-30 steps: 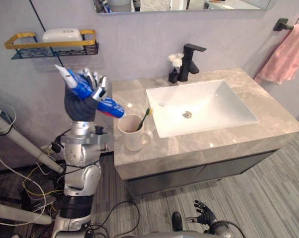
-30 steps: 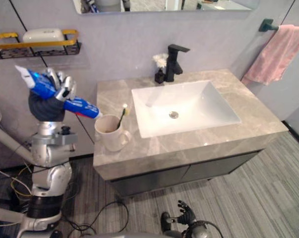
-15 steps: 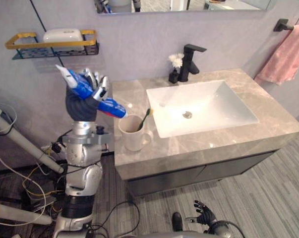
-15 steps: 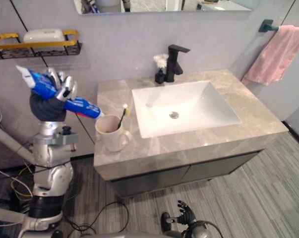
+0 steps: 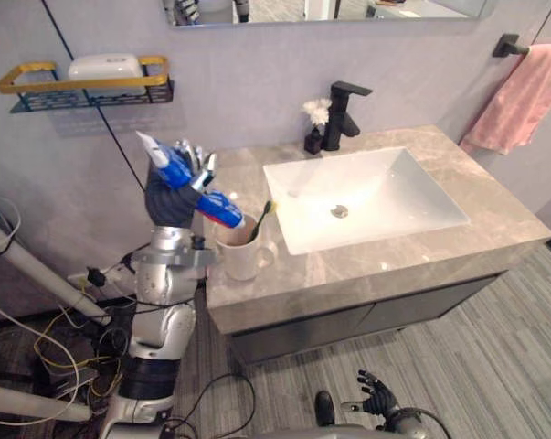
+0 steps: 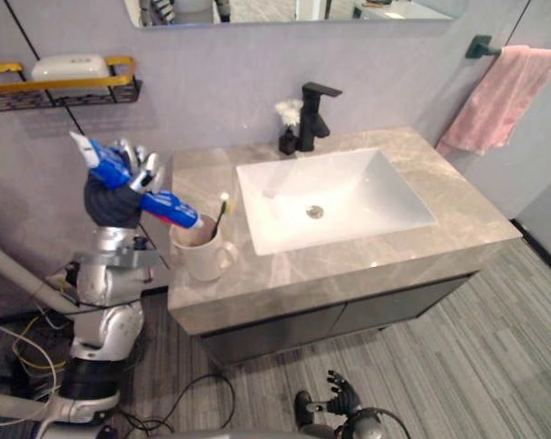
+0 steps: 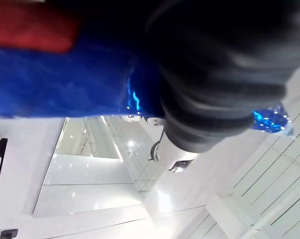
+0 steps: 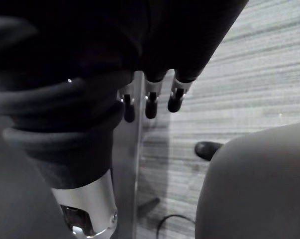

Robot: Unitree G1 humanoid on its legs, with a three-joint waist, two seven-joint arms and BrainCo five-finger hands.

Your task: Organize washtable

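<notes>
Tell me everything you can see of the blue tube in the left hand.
The blue toothpaste tube looks like soft plastic, with a white upper end and a red patch. The left hand grips its middle, fingers curled round it. It slants, lower end at the mouth of the cream ceramic mug; contact there is unclear.

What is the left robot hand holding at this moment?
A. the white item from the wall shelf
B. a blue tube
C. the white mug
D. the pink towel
B: the left robot hand has its fingers curled round the blue tube, raised at the left edge of the counter, close above the white mug.
</notes>
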